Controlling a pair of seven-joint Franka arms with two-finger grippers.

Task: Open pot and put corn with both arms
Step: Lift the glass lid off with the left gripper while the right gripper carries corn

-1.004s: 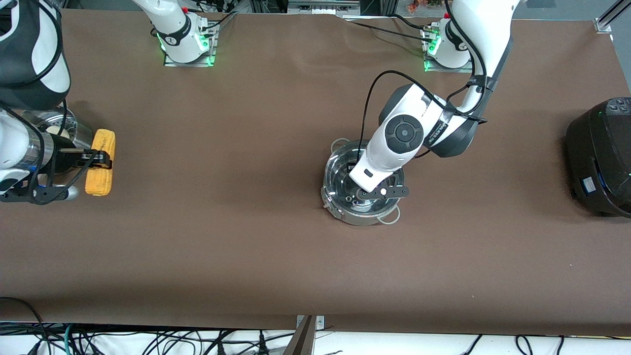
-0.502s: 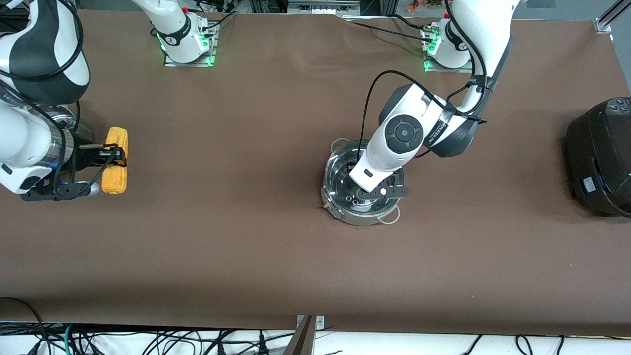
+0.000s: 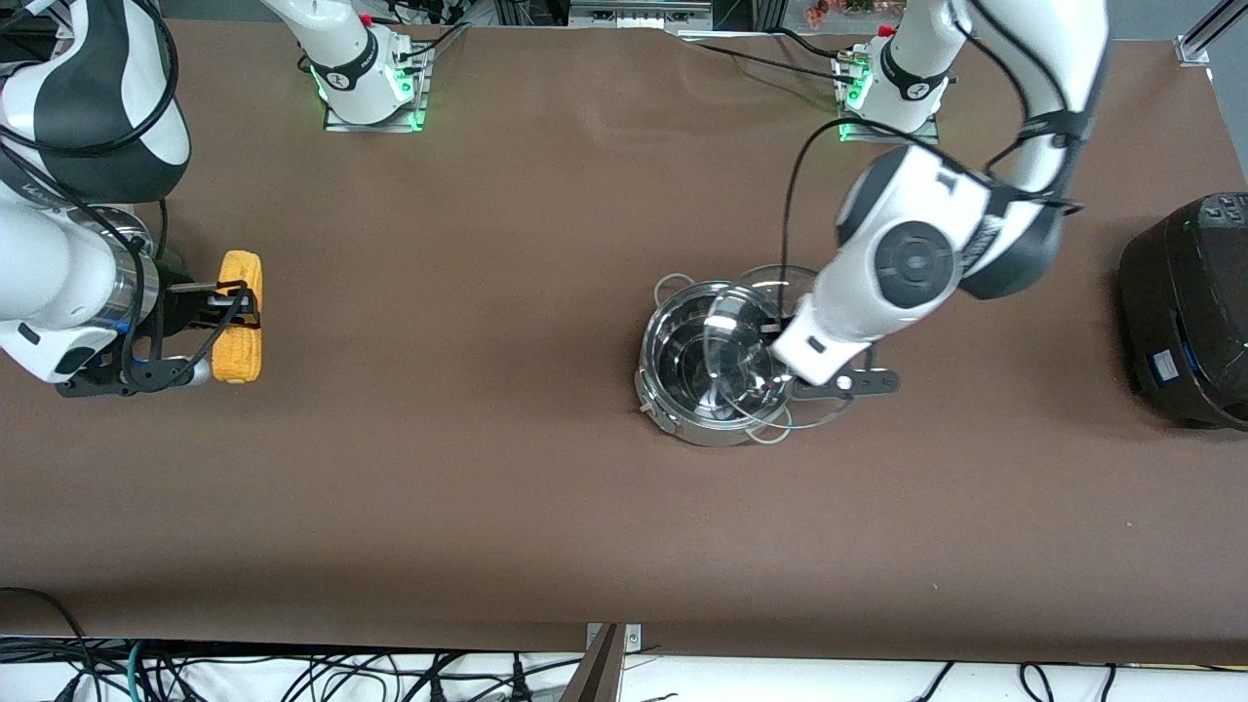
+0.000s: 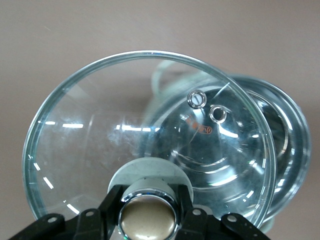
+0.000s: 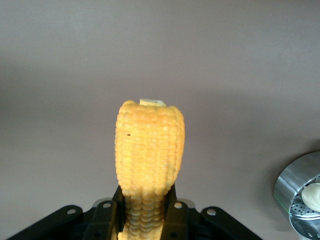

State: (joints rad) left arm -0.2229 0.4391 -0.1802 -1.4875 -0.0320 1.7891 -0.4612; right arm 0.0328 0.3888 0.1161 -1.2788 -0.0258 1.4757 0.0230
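Brown desk (image 3: 487, 487), items by size. Left arm (image 3: 916, 258): swung toward its own end since half a second ago, left gripper (image 3: 824, 382) jaws clamped on the knob (image 4: 146, 219) of the glass lid (image 3: 746, 341), now lifted and tilted over the rim. Pot (image 3: 697, 366): open under and beside those jaws, so the way in is clearing. Right arm (image 3: 58, 292): right gripper (image 3: 229, 317) jaws closed on the corn (image 3: 239, 317), carried slightly nearer the pot, well apart from it.
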